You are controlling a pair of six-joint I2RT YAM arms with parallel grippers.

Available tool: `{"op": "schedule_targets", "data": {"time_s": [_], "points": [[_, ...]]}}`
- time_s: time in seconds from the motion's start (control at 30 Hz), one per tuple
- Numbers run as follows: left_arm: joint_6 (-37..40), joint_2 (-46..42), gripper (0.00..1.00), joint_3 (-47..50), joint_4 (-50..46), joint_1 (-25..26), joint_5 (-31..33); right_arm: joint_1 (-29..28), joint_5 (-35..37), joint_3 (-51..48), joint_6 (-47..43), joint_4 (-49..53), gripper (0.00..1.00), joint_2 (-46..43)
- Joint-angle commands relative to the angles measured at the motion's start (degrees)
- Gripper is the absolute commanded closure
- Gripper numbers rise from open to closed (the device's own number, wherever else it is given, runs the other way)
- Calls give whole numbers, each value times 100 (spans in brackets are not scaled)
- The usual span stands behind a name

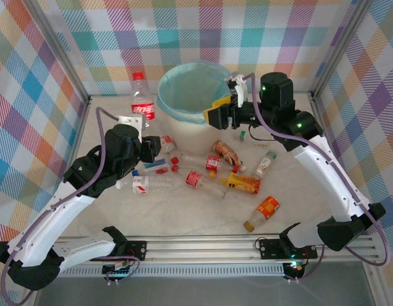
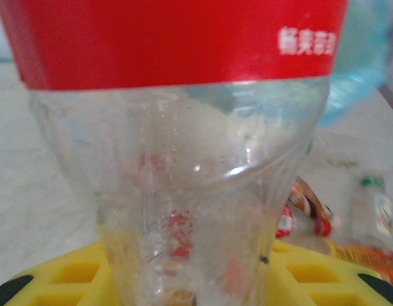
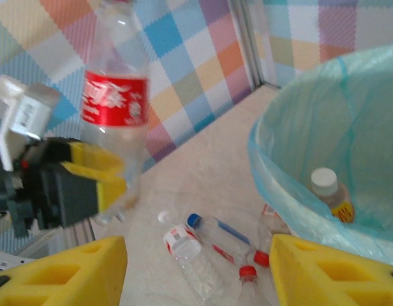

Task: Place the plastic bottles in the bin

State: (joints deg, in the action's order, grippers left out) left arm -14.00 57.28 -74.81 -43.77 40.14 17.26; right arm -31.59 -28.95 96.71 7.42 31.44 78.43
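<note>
My left gripper (image 1: 144, 127) (image 2: 190, 284) is shut on the lower end of a clear plastic bottle (image 1: 143, 105) (image 2: 184, 159) with a red label and red cap. It holds the bottle upright just left of the bin (image 1: 190, 95). The right wrist view shows that bottle (image 3: 115, 102) between yellow fingers (image 3: 94, 172). The cream bin has a light blue liner (image 3: 324, 127), and a white-capped bottle (image 3: 329, 194) lies inside. My right gripper (image 1: 221, 109) (image 3: 196, 274) hangs open and empty at the bin's near right rim. Several bottles (image 1: 203, 180) lie scattered on the table.
An orange bottle (image 1: 261, 213) lies nearest the front rail, and a green-capped one (image 1: 265, 164) lies under the right arm. Checked walls (image 1: 30, 95) close in the back and both sides. A white cap (image 3: 160, 217) sits on one of the lying bottles.
</note>
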Motion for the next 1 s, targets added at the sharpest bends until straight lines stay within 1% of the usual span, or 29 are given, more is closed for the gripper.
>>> {"op": "schedule_targets", "data": {"time_s": [0.0, 0.1, 0.27, 0.3, 0.37, 0.57, 0.73, 0.8, 0.9, 0.97], "points": [[1471, -53, 57, -146, 404, 60, -1466, -31, -642, 114, 209, -516, 39, -144], [1783, 12, 57, -85, 407, 64, -2320, -31, -848, 128, 307, -746, 39, -126], [1909, 24, 59, 186, 650, 81, -3184, -31, -784, 387, 508, -657, 39, -12], [1961, 16, 62, 253, 707, 90, -3332, -31, -835, 450, 546, -602, 39, 41], [2043, 17, 63, 329, 755, 103, -3552, -31, -955, 537, 642, -559, 39, 114], [2147, 57, 64, 344, 696, 114, -3839, -31, -1366, 542, 870, -711, 40, 168], [2165, 42, 63, 392, 693, 143, -4089, -33, -1297, 542, 936, -618, 42, 199], [2190, 71, 63, 380, 614, 148, -4155, -31, -1344, 551, 959, -604, 45, 203], [2213, 105, 63, 366, 538, 157, -4187, -31, -1379, 560, 949, -584, 53, 207], [2201, 104, 63, 362, 544, 168, -4180, -35, -1388, 570, 949, -562, 56, 208]]}}
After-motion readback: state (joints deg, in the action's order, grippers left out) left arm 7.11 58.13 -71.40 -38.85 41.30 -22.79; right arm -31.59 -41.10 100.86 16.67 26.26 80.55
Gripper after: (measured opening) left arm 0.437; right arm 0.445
